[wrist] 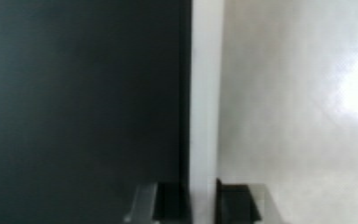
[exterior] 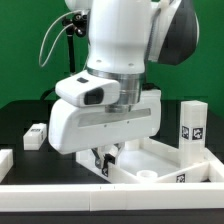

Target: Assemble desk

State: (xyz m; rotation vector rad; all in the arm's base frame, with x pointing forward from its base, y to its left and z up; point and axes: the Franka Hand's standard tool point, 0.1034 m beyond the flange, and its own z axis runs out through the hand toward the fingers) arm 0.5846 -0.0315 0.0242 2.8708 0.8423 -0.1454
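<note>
The desk slab (exterior: 165, 158) is white with a raised rim and lies on the black table at the exterior view's lower right. My gripper (exterior: 104, 160) reaches down onto its near-left edge. In the wrist view the slab (wrist: 300, 100) fills one side, and its rim (wrist: 202, 80) runs straight between my fingers. The gripper (wrist: 202, 205) is shut on that rim, with both dark pads against it. One tagged leg post (exterior: 193, 122) stands upright on the slab's right corner. Another leg post (exterior: 35, 135) lies on the table at the left.
A long low white border rail (exterior: 100, 190) runs along the front, and another piece of rail (exterior: 5, 160) sits at the left edge. The arm's bulky white body hangs over the middle. A green backdrop stands behind.
</note>
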